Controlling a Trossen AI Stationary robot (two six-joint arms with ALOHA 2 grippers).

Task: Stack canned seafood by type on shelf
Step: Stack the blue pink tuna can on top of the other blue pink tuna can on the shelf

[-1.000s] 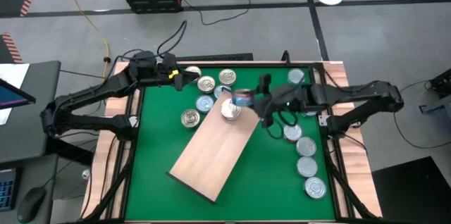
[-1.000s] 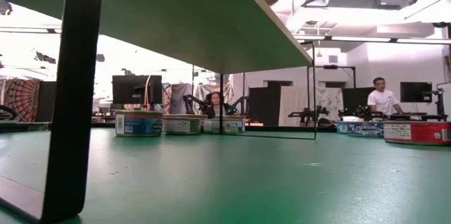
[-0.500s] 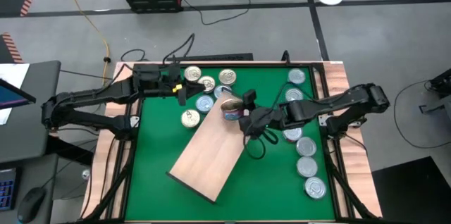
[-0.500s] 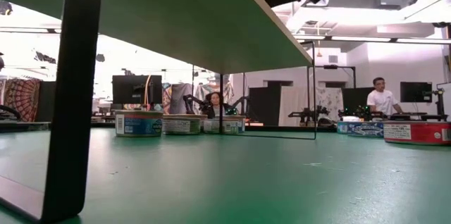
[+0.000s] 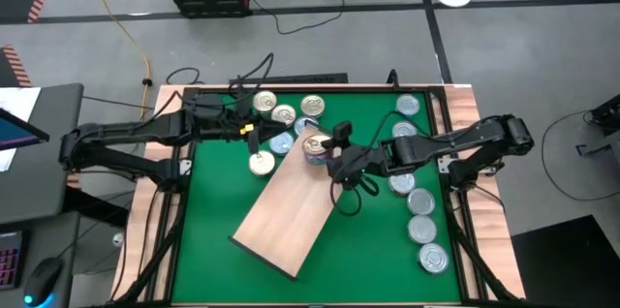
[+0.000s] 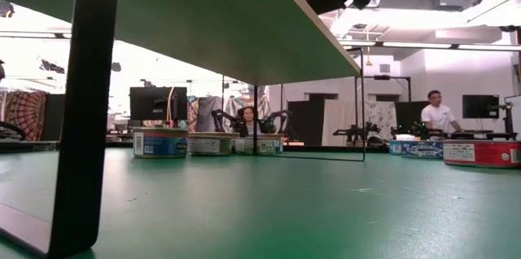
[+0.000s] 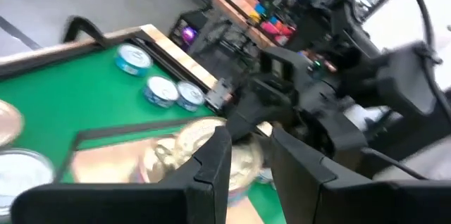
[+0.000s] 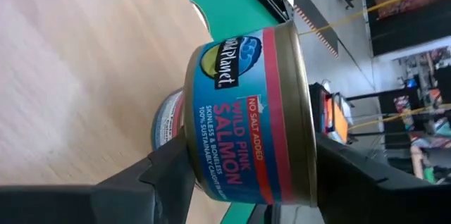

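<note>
The shelf [image 5: 291,206] is a tan board on black legs [image 6: 81,112], lying slantwise across the green table. At its far end stands a tin [image 8: 166,122] labelled salmon. By it is a second salmon tin [image 5: 312,145] with a gold lid, between the fingers of my right gripper [image 5: 332,156], which comes from the table's right. My left gripper [image 5: 247,134] hovers over loose tins [image 5: 281,141] near the shelf's far left. Its fingers [image 7: 211,160] stand a little apart with nothing between them. My right gripper has the salmon tin filling the gap between its two fingers. One finger [image 8: 352,171] lies by the gold lid rim [image 8: 304,111], the other [image 8: 158,178] by the base rim. The fingers slant down from the table's right. Whether the tin rests on the tin behind its base cannot be told.
Several loose tins lie at the table's far edge [image 5: 284,114] and in a row along its right side [image 5: 423,229]. The low view shows tins [image 6: 160,142] standing on the green surface beyond the shelf's legs. People sit in the room behind the table.
My right gripper has carried the salmon tin down and toward the table's left, to the shelf's far end by the tin standing there. My left gripper has swung toward the table's near edge, over the loose tins beside the shelf.
</note>
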